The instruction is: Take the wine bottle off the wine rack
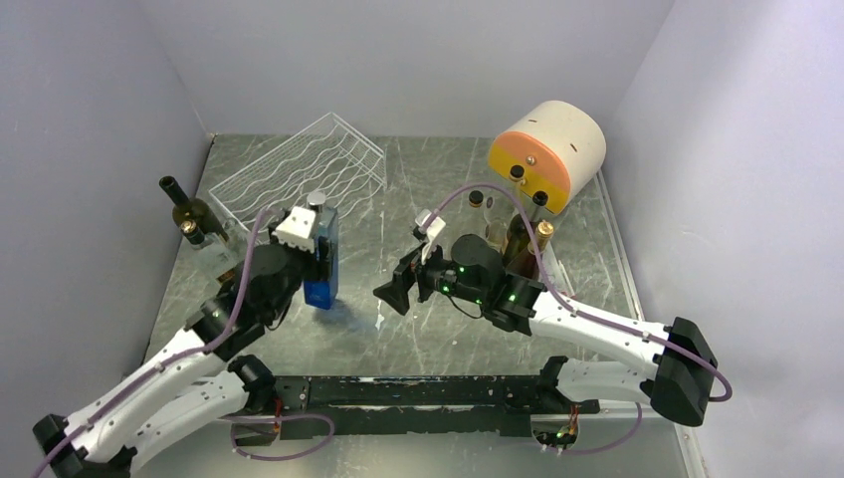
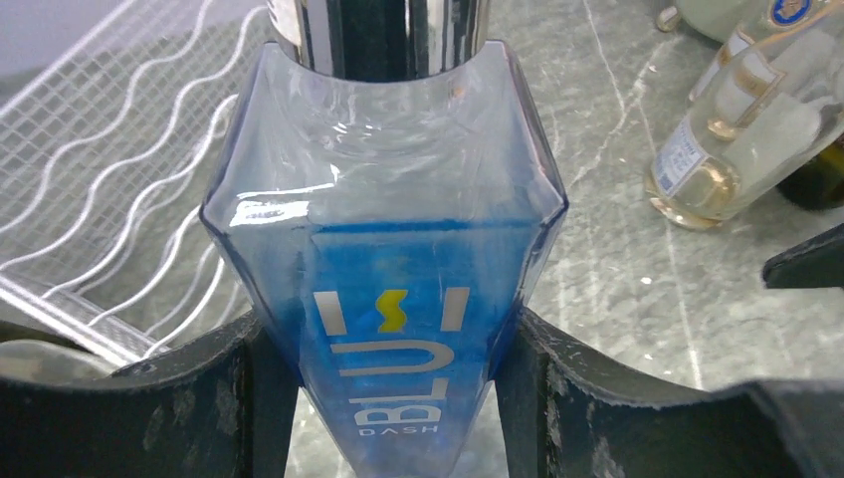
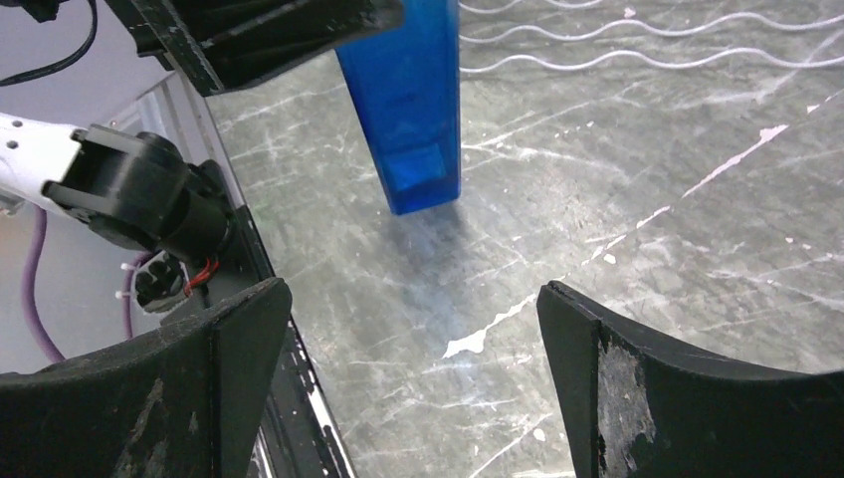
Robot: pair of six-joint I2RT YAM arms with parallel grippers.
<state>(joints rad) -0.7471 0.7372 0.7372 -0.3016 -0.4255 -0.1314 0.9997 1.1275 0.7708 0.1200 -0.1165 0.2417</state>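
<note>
— On the grey marbled table (image 1: 428, 179), where is the wine bottle located?

— The wine bottle (image 1: 321, 261), a translucent blue, flat-sided bottle with a silver cap, is held upright just in front of the white wire wine rack (image 1: 299, 167), off its wavy rows. Whether the base touches the table cannot be told.

— How is the left gripper set?

— The left gripper (image 2: 393, 398) is clamped on the wine bottle. 1 black finger is pressed against each side of the body, at the level of the lettering "BLU DASH".

— And the right gripper?

— The right gripper (image 3: 413, 309) is spread wide, with only the table seen between its 2 fingers. It is positioned high over the table, near the wine bottle and apart from it.

— What else is recorded?

— A dark green glass bottle (image 1: 189, 212) and a clear glass bottle (image 1: 212, 257) are seen at the table's left edge, beside the left arm. Several more bottles (image 1: 513, 234) are grouped at the right rear, just in front of a cream cylinder with an orange face (image 1: 552, 149).
</note>
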